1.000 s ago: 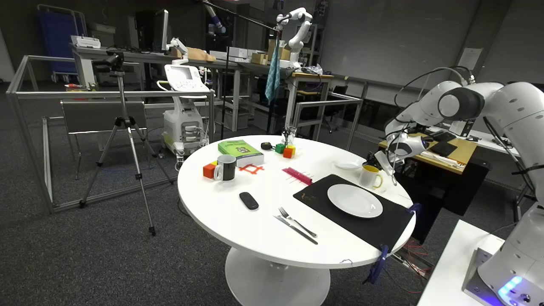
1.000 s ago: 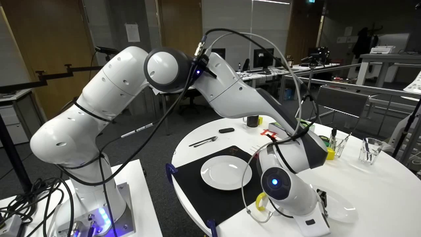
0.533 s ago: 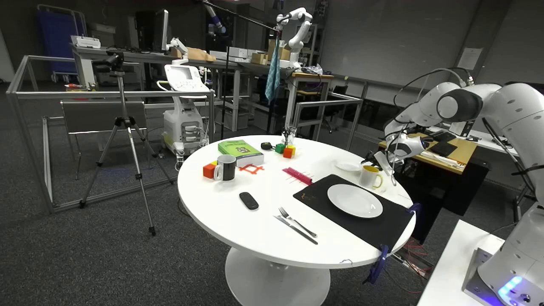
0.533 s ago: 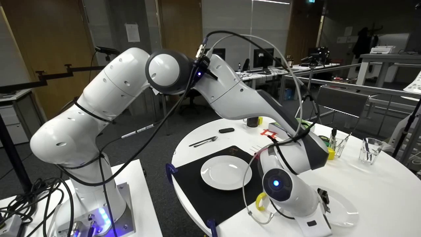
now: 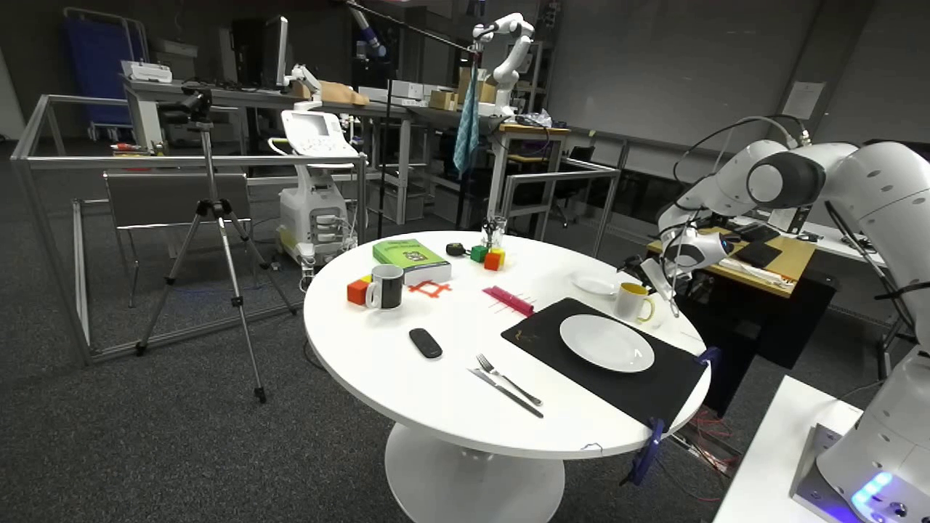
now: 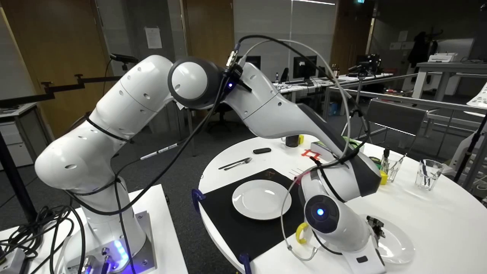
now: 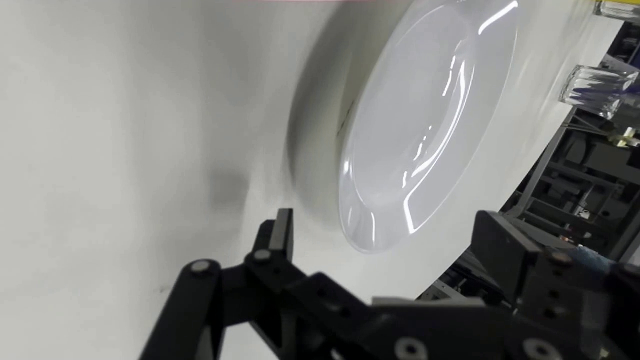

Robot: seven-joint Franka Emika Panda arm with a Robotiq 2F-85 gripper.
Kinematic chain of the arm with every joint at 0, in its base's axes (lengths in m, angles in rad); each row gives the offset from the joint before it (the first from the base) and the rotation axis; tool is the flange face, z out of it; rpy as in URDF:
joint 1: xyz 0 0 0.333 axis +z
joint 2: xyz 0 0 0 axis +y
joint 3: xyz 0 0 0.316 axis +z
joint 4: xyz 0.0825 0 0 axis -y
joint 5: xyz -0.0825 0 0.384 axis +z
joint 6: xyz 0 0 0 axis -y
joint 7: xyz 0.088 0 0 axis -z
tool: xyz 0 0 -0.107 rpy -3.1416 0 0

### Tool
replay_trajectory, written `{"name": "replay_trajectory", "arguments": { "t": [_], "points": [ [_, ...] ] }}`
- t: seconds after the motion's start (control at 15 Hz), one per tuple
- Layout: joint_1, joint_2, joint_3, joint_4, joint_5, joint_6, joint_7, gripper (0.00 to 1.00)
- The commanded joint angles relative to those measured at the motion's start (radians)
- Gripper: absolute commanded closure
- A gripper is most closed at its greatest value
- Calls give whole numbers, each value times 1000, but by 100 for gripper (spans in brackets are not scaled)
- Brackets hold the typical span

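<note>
Fingers (image 7: 282, 235), black and jointed, were unclenched and spread wide apart across the bottom of the wrist view, while a glossy white round plate (image 7: 425, 130) lay just beyond them, from the centre to the top edge, on a round white desk (image 7: 150, 125). A clear glass tumbler (image 7: 597, 90) stood at the upper right edge. In an exterior view, a white cylindrical mug (image 5: 628, 305) with a yellow interior stood near that plate, right of the frame's centre; below it, a second white round plate (image 5: 607, 343) lay on a black rectangular mat (image 5: 538, 330).
</note>
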Motion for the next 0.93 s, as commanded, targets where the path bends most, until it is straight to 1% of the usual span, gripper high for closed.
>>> {"name": "replay_trajectory", "arguments": {
  "t": [0.0,0.4,0.47,0.53,0.67,0.73,0.87],
  "points": [
    [-1,-53,-17,-34,-24,-3,4,0],
    [0,-147,-49,-108,-41,-23,-13,0],
    [-7,-170,-43,-126,-63,-26,-6,0],
    [1,-189,-55,-146,-58,-34,-20,0],
    [1,-229,-57,-178,-54,-43,-41,0],
    [-7,-252,-46,-192,-61,-39,-47,0],
    [6,-290,-53,-225,-40,-45,-78,0]
  ]
}}
